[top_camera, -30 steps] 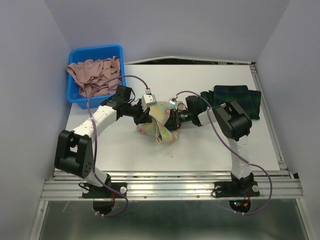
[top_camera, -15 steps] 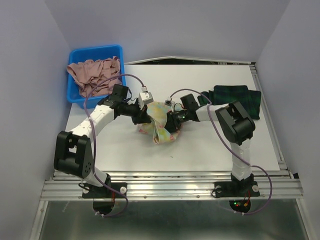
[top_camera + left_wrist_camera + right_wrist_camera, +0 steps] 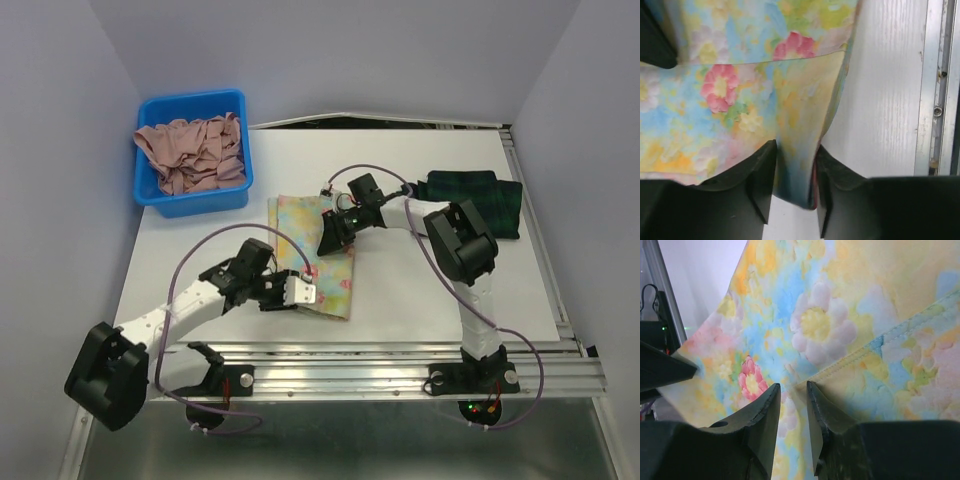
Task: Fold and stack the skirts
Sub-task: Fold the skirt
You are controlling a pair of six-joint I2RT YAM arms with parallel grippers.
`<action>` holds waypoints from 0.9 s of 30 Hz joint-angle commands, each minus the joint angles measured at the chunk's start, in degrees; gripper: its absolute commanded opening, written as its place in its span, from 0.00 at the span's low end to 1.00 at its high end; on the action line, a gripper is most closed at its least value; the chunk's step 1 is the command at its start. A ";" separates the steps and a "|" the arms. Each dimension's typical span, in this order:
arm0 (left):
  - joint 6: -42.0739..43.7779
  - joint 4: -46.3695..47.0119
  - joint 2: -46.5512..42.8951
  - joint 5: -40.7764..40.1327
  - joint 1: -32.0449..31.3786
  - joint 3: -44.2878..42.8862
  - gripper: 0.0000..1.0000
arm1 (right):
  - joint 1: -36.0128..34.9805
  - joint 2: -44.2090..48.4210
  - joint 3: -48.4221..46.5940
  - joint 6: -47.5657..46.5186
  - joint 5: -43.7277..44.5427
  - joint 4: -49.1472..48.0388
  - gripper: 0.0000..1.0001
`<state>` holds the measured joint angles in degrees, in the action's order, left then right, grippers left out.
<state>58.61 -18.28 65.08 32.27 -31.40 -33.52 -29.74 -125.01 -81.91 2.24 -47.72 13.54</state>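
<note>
Flowered skirt (image 3: 335,275) lies spread flat mid-table (image 3: 430,290). Plaid skirt (image 3: 480,200) sits as a dark block at the far right, well apart.

Left hand (image 3: 298,292) is at the near edge. Its fingers (image 3: 757,175) are partly apart, with a loose ridge of cloth between them, not pinched flat.

Right hand (image 3: 332,238) is on the far part, fingers narrowly apart over a stitched seam. It is not gripping.

Cloth looks thin, light and limp, likely to sag and bunch. Best taken at edge corners, catching both layers, and carried low.
</note>
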 commanded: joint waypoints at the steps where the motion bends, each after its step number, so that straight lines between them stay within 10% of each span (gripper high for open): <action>1: 6.16 11.76 -5.74 -12.13 -3.93 7.84 0.54 | -0.06 -5.94 -0.79 -0.13 18.01 5.18 0.34; 15: 6.25 35.51 -6.72 -31.39 -21.59 22.09 0.65 | -0.06 -7.00 -2.55 1.63 16.97 7.20 0.35; 27: 5.47 11.70 -12.78 -21.03 -22.92 12.78 0.68 | -0.06 -7.70 -3.17 1.19 17.84 8.96 0.35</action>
<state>65.47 2.20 54.70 6.13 -53.93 -16.12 -29.76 -127.13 -86.67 6.52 -44.14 16.49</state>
